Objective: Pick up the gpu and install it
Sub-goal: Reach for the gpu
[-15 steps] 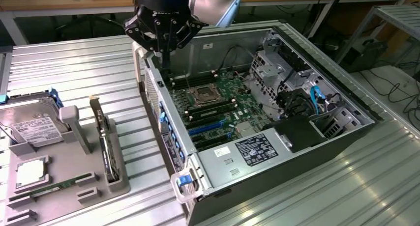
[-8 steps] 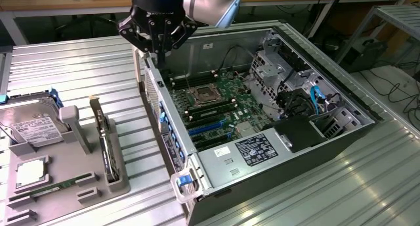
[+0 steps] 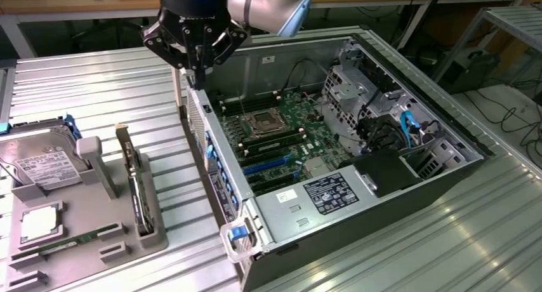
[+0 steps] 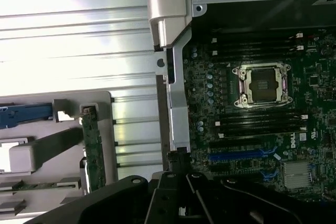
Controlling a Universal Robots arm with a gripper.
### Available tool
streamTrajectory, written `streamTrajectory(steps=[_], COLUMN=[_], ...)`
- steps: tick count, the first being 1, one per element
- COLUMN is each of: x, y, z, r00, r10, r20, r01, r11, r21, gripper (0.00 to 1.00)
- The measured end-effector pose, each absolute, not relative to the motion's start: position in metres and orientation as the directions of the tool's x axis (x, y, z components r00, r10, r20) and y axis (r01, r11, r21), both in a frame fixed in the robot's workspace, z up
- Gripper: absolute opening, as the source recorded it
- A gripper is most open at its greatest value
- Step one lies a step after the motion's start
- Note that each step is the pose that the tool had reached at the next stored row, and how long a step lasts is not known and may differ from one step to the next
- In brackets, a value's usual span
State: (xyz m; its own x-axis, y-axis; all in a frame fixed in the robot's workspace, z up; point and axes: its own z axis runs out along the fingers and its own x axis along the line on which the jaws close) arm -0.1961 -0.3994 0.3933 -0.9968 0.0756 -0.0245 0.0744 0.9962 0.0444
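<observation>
The gpu (image 3: 137, 181) stands on its edge in a slot of the grey holder (image 3: 93, 238) at the exterior view's left, its silver bracket end pointing away. In the wrist view the gpu (image 4: 93, 150) shows as a thin green edge. My gripper (image 3: 197, 81) hangs shut and holds nothing. It is above the near wall of the open computer case (image 3: 254, 212), up and to the exterior view's right of the card. Its dark fingers (image 4: 181, 184) are pressed together over the case edge. The motherboard (image 3: 284, 136) lies bare inside, with blue card slots (image 4: 241, 156).
A silver hard drive (image 3: 38, 162) with a white label, a processor chip (image 3: 38, 222) and a memory stick (image 3: 72, 241) also sit in the holder. The drive cage and cables (image 3: 398, 130) fill the case's far end. Everything rests on a ribbed metal table (image 3: 101, 95).
</observation>
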Motion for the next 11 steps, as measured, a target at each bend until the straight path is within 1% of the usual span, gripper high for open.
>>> streamTrajectory(steps=[11], x=[-0.211], y=[-0.400], z=[0.393], r00=[-0.997], r10=[0.075], r20=[-0.024], r01=[0.074], r11=[0.996], r21=[0.044], gripper=[0.11])
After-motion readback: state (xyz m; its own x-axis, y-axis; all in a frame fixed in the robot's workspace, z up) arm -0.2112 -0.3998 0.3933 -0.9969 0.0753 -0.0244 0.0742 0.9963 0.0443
